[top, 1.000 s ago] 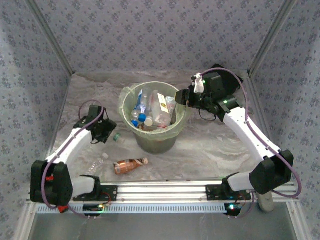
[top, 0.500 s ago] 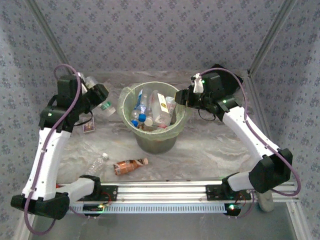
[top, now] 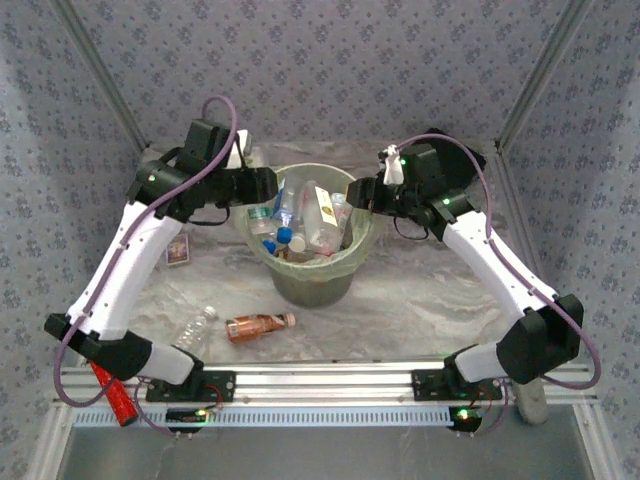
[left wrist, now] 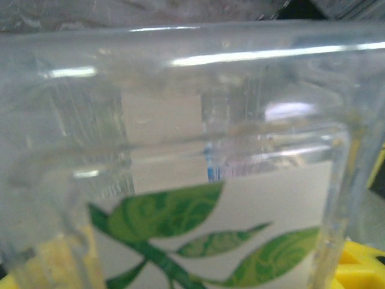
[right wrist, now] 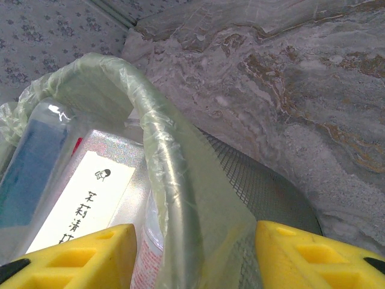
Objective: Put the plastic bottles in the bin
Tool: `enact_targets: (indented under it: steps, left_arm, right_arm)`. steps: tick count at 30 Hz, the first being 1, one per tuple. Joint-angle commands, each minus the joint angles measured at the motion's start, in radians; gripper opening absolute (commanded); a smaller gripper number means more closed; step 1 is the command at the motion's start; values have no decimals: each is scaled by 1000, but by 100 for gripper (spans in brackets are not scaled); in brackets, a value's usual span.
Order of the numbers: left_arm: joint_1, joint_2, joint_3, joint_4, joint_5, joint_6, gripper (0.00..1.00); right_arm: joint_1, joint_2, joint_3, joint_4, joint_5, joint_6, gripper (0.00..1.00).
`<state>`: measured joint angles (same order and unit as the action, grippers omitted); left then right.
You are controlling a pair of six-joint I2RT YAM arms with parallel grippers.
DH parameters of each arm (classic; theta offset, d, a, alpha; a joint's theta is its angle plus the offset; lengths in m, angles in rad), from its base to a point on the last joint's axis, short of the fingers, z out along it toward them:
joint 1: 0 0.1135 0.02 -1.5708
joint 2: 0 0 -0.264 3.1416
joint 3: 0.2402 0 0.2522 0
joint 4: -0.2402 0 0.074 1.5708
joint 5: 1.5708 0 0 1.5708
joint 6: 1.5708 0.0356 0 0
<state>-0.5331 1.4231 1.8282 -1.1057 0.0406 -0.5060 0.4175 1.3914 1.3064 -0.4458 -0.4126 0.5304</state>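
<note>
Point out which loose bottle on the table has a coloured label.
The orange-brown bottle lying nearest the bin; the clear bottle left of it looks unlabelled.

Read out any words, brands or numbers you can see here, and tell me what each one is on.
"茉莉清": black characters on the white-labelled bottle in the bin; the next character is partly hidden.
On the clear bottle, left wrist view: green leaf print, no legible words.
On the orange-labelled bottle lying on the table, seen from above: print too small to read.
</note>
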Motion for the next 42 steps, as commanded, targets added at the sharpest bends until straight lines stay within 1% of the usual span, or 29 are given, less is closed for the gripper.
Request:
enact_targets:
  steps: [1, 2, 4, 5, 7, 9, 11, 13, 15, 20, 26, 29, 35, 41, 42]
  left_arm:
    - [-8, -58, 2, -51, -46, 24, 54]
    - [-13, -67, -7, -40, -38, 24, 58]
    - [-17, -76, -25, -14, -5, 32, 74]
    - [-18, -81, -34, 4, 14, 40, 79]
    - [-18, -84, -41, 24, 28, 48, 82]
    - [-18, -90, -40, 48, 35, 61, 83]
    - [-18, -87, -26, 56, 12, 68, 83]
    - [-17, -86, -19, 67, -24, 72, 77]
    - [-18, -80, -14, 76, -64, 65, 68]
    - [-16, -61, -34, 92, -172, 74, 54]
    - [-18, -40, -120, 132, -135, 29, 41]
    - [-19, -40, -192, 164, -101, -2, 36]
    - [-33, -31, -283, 202, -77, -28, 32]
    - [-34, -43, -356, 214, -90, -53, 30]
    - [-33, -45, -363, 213, -90, -56, 30]
  right_arm:
    - [1, 1, 37, -27, 14, -16, 56]
    - [0, 0, 39, -27, 12, -17, 56]
    - [0, 2, 46, -27, 11, -19, 56]
    - [0, 2, 49, -28, 12, -20, 56]
    - [0, 2, 60, -32, 13, -25, 58]
    - [1, -1, 77, -40, 15, -36, 63]
    - [1, -5, 94, -54, 18, -47, 67]
    - [3, -10, 114, -67, 24, -59, 69]
    - [4, -18, 136, -76, 25, -71, 71]
    - [17, -37, 180, -89, 36, -94, 72]
    - [24, -39, 171, -91, 34, -92, 71]
    - [38, -37, 172, -89, 30, -95, 70]
    - [99, -4, 227, -114, 31, -140, 67]
    - [160, 23, 261, -151, 99, -201, 65]
    - [168, 24, 259, -180, 110, -209, 64]
